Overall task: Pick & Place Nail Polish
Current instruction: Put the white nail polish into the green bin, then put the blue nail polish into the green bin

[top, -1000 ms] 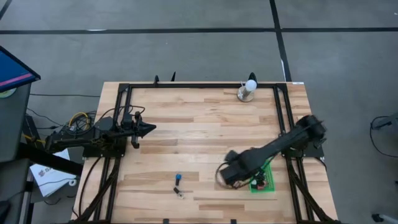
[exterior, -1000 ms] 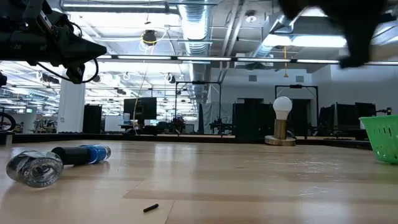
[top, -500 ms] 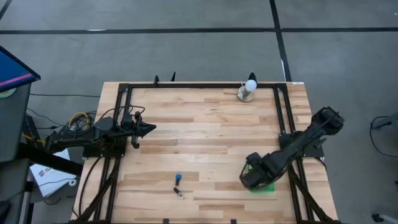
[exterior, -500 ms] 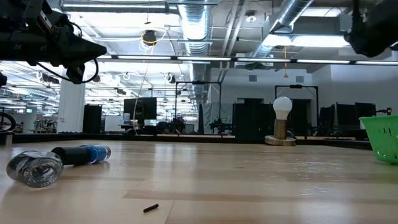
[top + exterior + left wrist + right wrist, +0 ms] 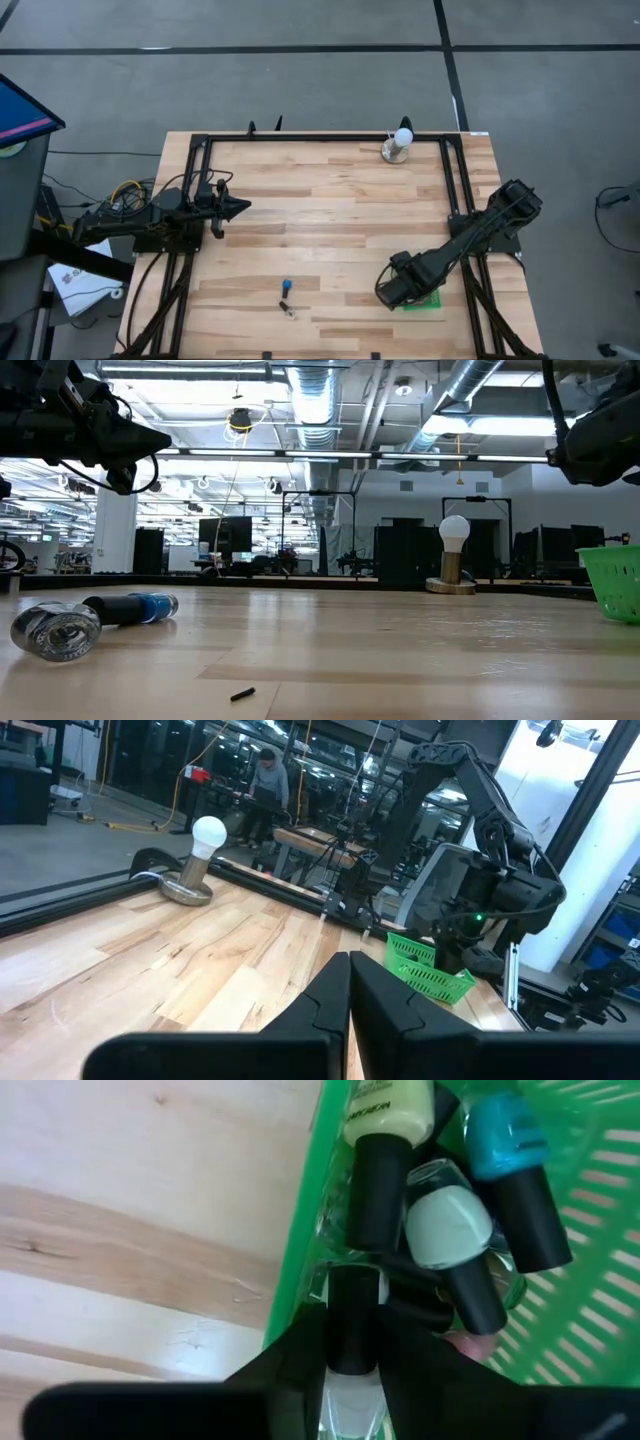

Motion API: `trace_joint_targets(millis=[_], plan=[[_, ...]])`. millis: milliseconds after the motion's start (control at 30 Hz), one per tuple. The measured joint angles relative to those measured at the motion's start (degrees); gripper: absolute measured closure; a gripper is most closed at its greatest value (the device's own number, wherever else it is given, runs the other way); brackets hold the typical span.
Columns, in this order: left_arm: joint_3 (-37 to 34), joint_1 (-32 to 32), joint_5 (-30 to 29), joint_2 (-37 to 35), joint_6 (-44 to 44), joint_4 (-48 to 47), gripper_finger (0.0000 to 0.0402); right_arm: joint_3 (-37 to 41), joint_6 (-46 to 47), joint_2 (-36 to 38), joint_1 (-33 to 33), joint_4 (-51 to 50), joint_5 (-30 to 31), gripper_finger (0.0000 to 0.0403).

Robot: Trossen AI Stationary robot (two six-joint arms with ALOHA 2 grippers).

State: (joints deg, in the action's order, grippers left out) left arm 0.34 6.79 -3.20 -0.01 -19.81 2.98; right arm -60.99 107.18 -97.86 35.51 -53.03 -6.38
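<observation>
Right tool point(image 5: 352, 1350) sits over the green basket point(image 5: 300, 1260) at lower right of the high view, opening around a black-capped nail polish bottle point(image 5: 352, 1315); more bottles lie inside. Left tool point(image 5: 349, 995) pressed together, upper left. Blue bottle point(image 5: 286, 287) and clear bottle point(image 5: 55, 631) lie on the tabletop point(image 5: 320, 220).

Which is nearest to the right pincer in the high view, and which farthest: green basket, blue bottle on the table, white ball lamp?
1. Green basket: partly under the right pincer, beside the table's right rail.
2. Blue bottle: lying loose toward the left, near the front edge.
3. White ball lamp: farthest, at the back edge.

The left pincer waits at the left side.
</observation>
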Motion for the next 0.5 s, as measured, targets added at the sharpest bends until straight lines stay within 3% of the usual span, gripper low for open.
trace_joint_targets(millis=[400, 500], plan=[[0.00, -0.02, 0.00, 0.00, 0.00, 0.00, 0.0399, -1.29, -3.50, 1.13, 0.08, -1.59, 0.51, 0.0273], [0.00, -0.02, 0.00, 0.00, 0.00, 0.00, 0.0399, -4.13, -6.62, 3.36, -0.41, -3.84, 4.14, 0.0264]])
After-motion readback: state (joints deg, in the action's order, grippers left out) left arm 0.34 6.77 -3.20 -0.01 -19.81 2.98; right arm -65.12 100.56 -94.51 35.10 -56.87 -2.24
